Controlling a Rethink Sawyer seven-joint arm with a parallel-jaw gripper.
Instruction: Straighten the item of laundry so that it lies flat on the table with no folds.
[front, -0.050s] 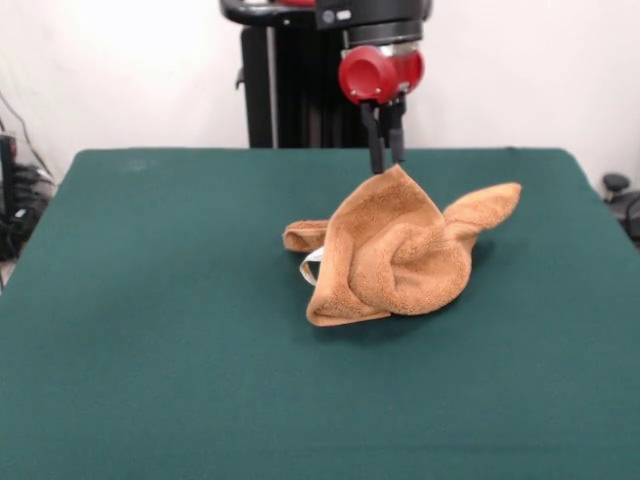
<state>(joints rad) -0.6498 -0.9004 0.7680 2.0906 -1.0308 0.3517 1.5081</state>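
Here, green table (150, 330) meets white wall (120, 70).

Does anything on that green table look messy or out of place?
Yes: the towel is bunched and twisted into a heap on the table, and the claw is open at one peak of it, so it lies nowhere near flat.

Towel (400, 250) bunched mid-table (150, 300), gripper (385, 165) touching its peak.

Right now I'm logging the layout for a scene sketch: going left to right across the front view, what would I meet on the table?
Bare dark green felt-covered table → small white tag → crumpled orange-tan terry towel, its peak at the black-fingered gripper → bare green felt again.
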